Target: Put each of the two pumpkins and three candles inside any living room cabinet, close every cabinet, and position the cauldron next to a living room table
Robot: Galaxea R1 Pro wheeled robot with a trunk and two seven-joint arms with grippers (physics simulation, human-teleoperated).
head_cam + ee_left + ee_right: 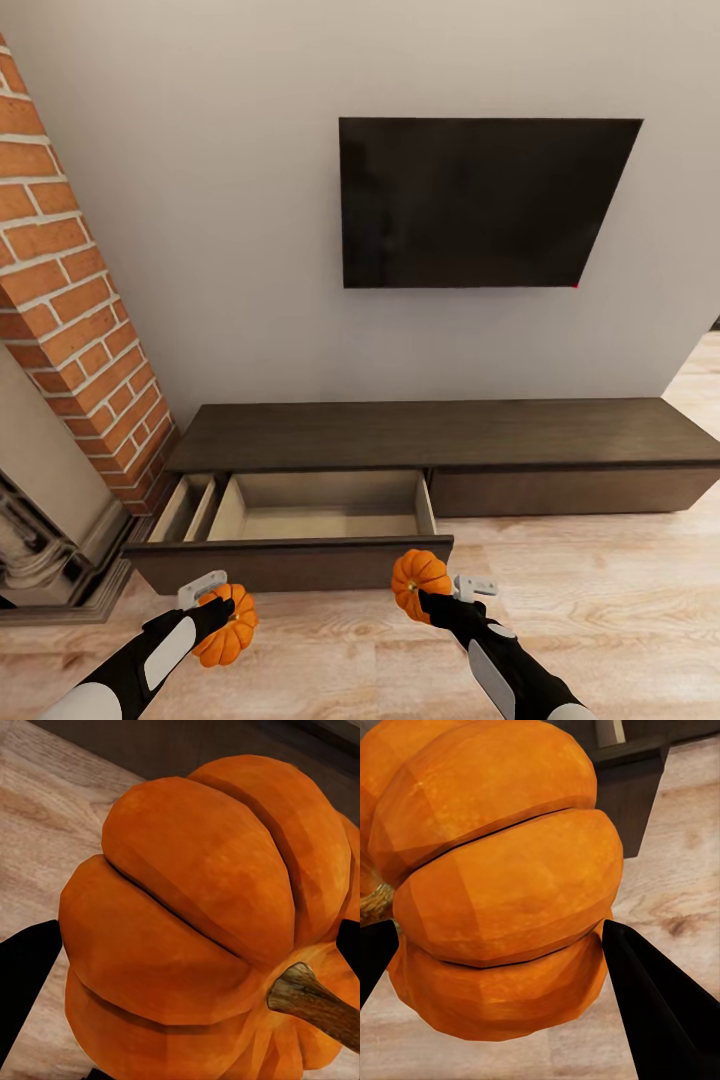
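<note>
The long dark-brown cabinet (450, 432) runs along the white wall, and its left drawer (300, 562) is pulled out, showing a bare beige interior. My left gripper (222, 610) is shut on one orange pumpkin (228, 628) (202, 922), held just in front of the drawer's left part. In my right gripper (425, 592), also shut, is the other pumpkin (419, 580) (495, 892), level with the drawer's right front corner. Black fingers (660, 1012) press on its sides in the right wrist view. Candles and cauldron are out of view.
A brick chimney breast (70, 300) with a stone fireplace surround (40, 560) stands at the left, close to the open drawer. A dark television (480, 200) hangs on the wall above the cabinet. Light wood floor (600, 620) spreads to the right.
</note>
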